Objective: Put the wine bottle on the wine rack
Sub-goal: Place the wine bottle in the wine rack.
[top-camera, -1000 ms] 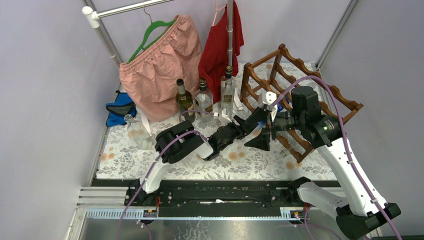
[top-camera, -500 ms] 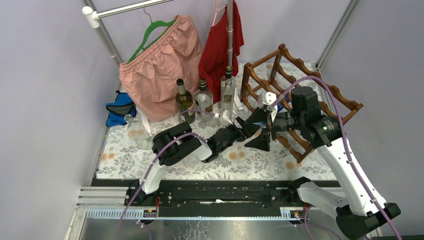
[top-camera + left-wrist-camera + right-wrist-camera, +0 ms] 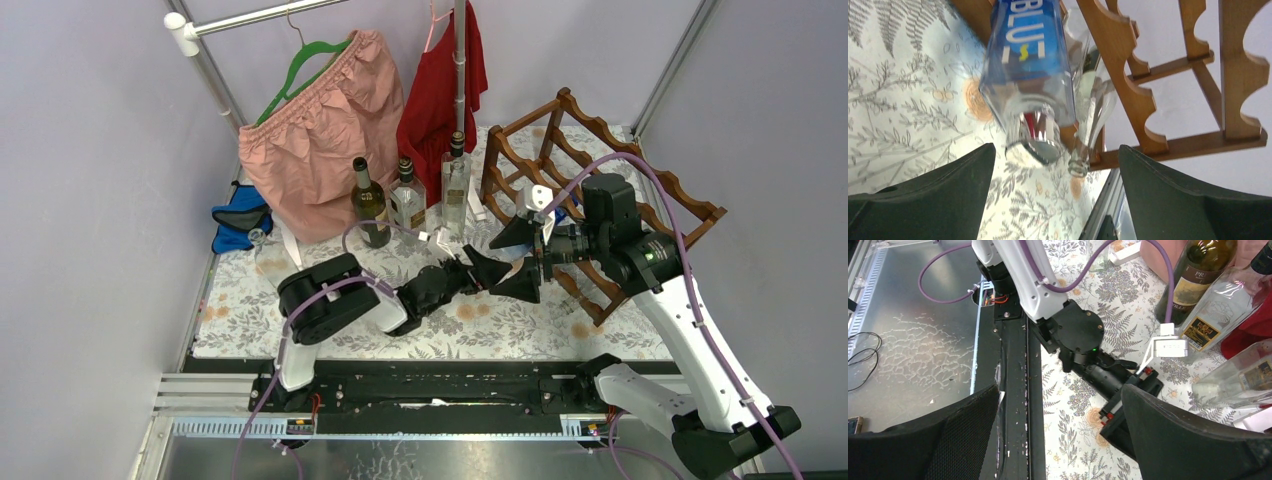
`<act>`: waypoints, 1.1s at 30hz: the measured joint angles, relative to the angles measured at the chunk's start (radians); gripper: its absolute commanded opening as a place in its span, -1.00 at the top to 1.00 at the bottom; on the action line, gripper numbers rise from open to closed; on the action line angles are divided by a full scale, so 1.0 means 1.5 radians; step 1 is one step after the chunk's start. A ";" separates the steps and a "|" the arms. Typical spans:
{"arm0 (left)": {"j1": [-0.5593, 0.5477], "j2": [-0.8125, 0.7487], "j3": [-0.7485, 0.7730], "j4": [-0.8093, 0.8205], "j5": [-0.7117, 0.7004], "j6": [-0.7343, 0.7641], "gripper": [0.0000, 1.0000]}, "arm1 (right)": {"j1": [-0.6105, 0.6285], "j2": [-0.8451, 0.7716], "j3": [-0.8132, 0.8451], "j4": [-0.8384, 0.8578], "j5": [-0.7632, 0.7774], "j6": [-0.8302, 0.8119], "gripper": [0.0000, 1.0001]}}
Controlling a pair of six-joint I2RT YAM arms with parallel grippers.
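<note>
From above, the left gripper [image 3: 482,268] sits low over the floral cloth [image 3: 240,300] with its jaws wide apart, aimed at the near foot of the wine rack [image 3: 672,190]. The right gripper [image 3: 518,258], equally wide, hangs just ahead of it and to its right, so close that what lies between the two tools is hidden. Three standing bottles [image 3: 407,200] wait off the left tool's left side, near but not touching. The left wrist camera shows the fingers [image 3: 938,195] spread to both lower corners with nothing between them. Straight ahead and slightly above lies the wine bottle [image 3: 1028,55], clear glass with a blue label, its capped neck pointing back at the tool and its body running away along the rack's scalloped rail. It appears to rest in a low cradle, though the far end is out of sight. A second glass neck [image 3: 1087,135] shows just to its right. In the right wrist view, wide black fingers [image 3: 933,440] frame the left arm [image 3: 1073,330] below, and that tool holds nothing. The grip looks let go, so the careful move now is to draw the left tool straight back along the bottle's axis, keeping the jaws wide. Neither pad should brush the cap or the neighbouring neck, and the right tool must be kept clear.
</note>
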State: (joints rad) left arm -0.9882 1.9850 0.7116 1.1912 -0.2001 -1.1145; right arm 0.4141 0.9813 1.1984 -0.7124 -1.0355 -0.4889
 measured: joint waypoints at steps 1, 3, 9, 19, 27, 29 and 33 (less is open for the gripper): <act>-0.005 -0.008 -0.009 -0.003 -0.001 0.006 -0.98 | -0.001 0.000 -0.001 0.000 0.000 0.000 -1.00; -0.018 -0.027 -0.028 -0.014 -0.003 0.019 -0.98 | -0.002 -0.001 -0.002 0.000 -0.001 -0.001 -1.00; -0.052 -0.089 -0.092 -0.064 -0.025 0.069 -0.97 | -0.005 -0.007 -0.009 0.000 -0.003 -0.002 -1.00; -0.083 -0.275 -0.195 -0.135 -0.102 0.160 -0.93 | -0.012 -0.013 -0.017 0.000 -0.004 -0.003 -1.00; -0.123 -0.264 -0.210 -0.116 -0.195 0.231 -0.76 | -0.022 -0.014 -0.024 0.008 -0.007 -0.005 -1.00; -0.124 -0.237 -0.188 -0.103 -0.198 0.231 -0.73 | -0.024 -0.014 -0.025 0.009 -0.010 -0.005 -1.00; -0.114 -0.190 -0.142 -0.078 -0.192 0.207 -0.60 | -0.026 -0.016 -0.026 0.010 -0.016 -0.005 -1.00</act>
State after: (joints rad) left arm -1.1591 1.6993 0.4984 1.0737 -0.4885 -0.8040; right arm 0.3752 0.9581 1.1599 -0.6979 -1.0588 -0.4965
